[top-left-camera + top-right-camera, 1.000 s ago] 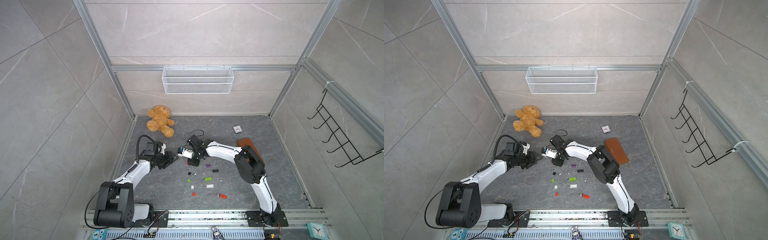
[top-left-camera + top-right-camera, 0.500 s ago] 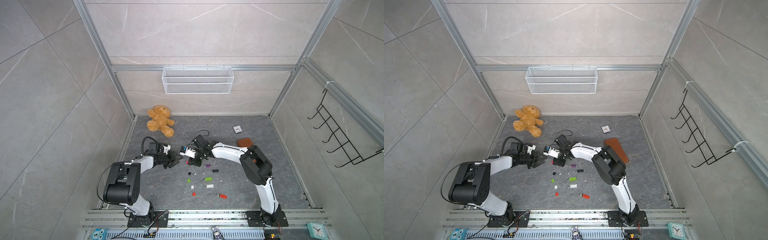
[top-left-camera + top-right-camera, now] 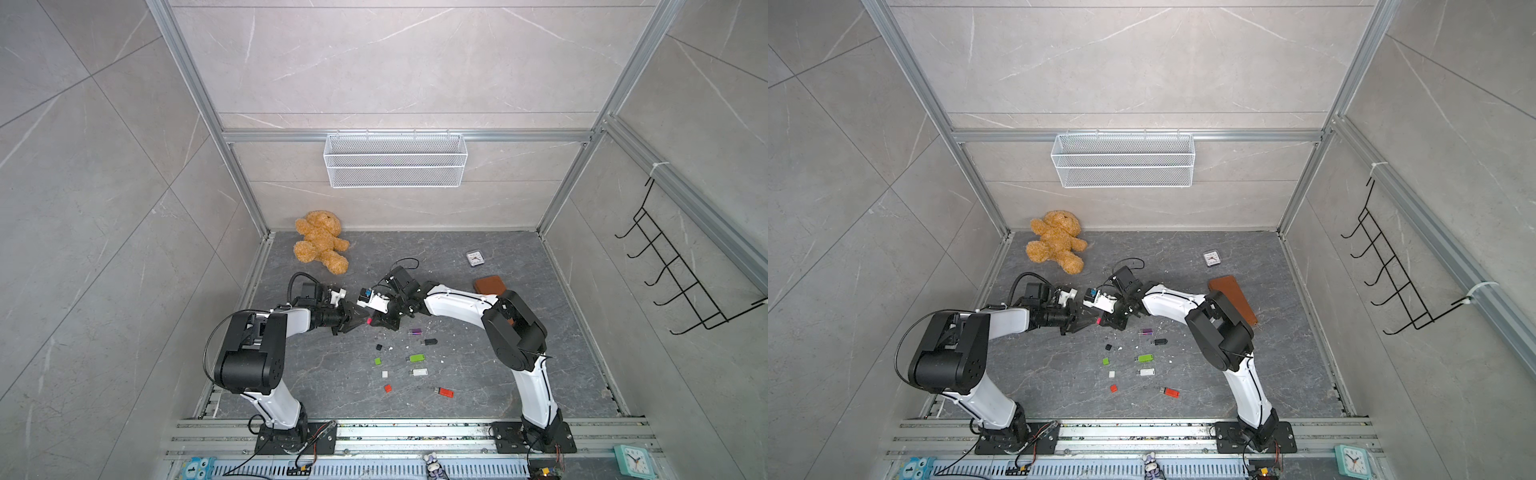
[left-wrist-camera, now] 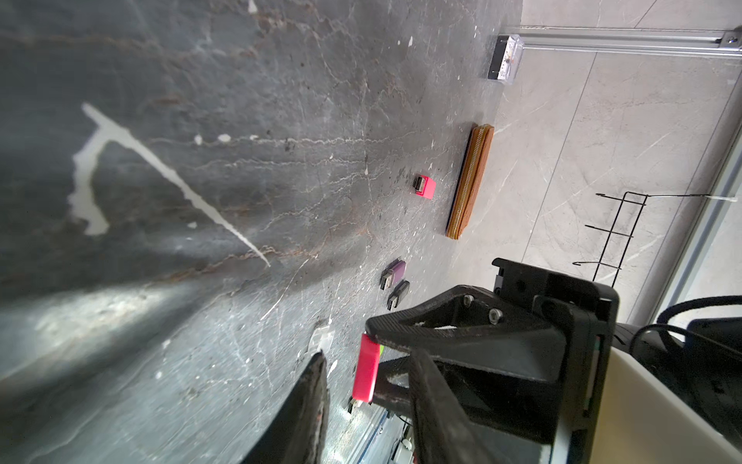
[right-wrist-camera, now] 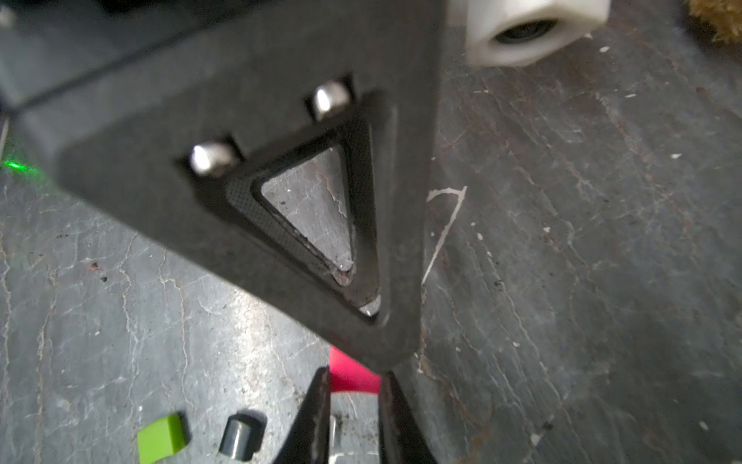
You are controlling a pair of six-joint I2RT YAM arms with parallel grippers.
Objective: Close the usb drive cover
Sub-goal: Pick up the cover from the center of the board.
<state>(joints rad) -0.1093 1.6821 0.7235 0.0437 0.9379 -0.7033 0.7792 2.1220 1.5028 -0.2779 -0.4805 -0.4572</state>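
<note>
Two arms are meeting just left of centre in both top views, over the dark floor (image 3: pixel 332 374). The left gripper (image 3: pixel 360 320) is reaching in from the left and the right gripper (image 3: pixel 377 322) from the right, and the pink usb drive (image 3: pixel 369 320) is showing as a small spot between their tips. Loose drives and caps are lying below and to the right of them, among them a purple drive (image 3: pixel 415 331), a green drive (image 3: pixel 415 358) and a red drive (image 3: pixel 444 392). A teddy bear (image 3: pixel 320 243) is sitting at the upper left of the floor. In the left wrist view the pink usb drive (image 4: pixel 366 377) is hanging clear of the floor at lower centre, and the right gripper's fingers (image 4: pixel 461 333) are pinching it from the right. The left gripper's own fingers (image 4: pixel 313 405) are standing apart on either side of it, jaws open. A second pink drive (image 4: pixel 425 187) is lying short of a brown wallet (image 4: pixel 469 180). In the right wrist view the right gripper's fingers (image 5: pixel 317 418) are clamping the pink usb drive (image 5: pixel 353 375) at bottom centre. A green cap (image 5: pixel 160 440) and a black cap (image 5: pixel 241 436) are lying at lower left.
</note>
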